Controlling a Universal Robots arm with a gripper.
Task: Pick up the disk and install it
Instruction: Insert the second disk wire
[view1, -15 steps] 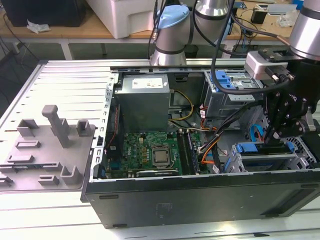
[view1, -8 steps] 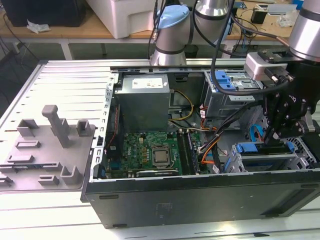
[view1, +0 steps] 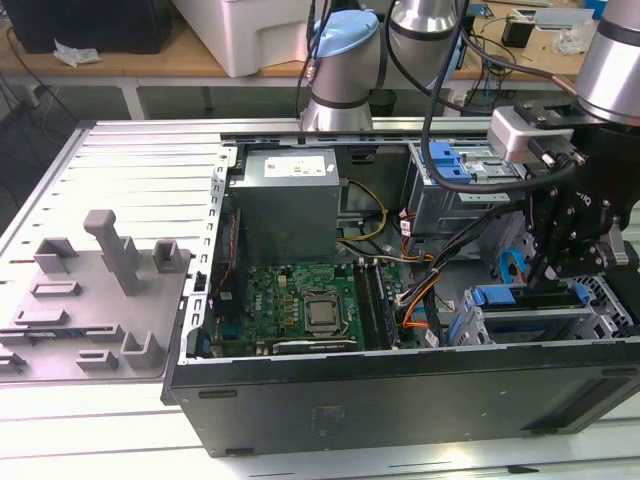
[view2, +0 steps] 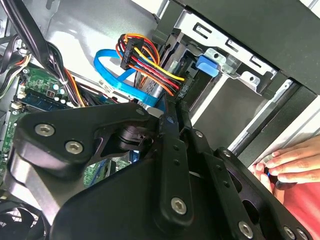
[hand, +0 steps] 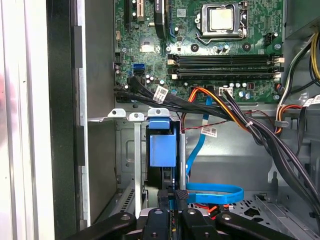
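The gripper (view1: 548, 268) is pinching the disk's (hand: 163, 145) edge narrowly, holding it still and upright at the cage (view1: 520, 322).

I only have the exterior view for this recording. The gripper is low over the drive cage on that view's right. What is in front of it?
Observer: In the first wrist view, the gripper lines up with a blue tab standing in a slot of the metal cage. I cannot tell whether that tab belongs to the disk.
Operator: Is anyone near the machine?
Observer: Yes. In the second wrist view, a hand rests on a red surface beside the arm's black body.
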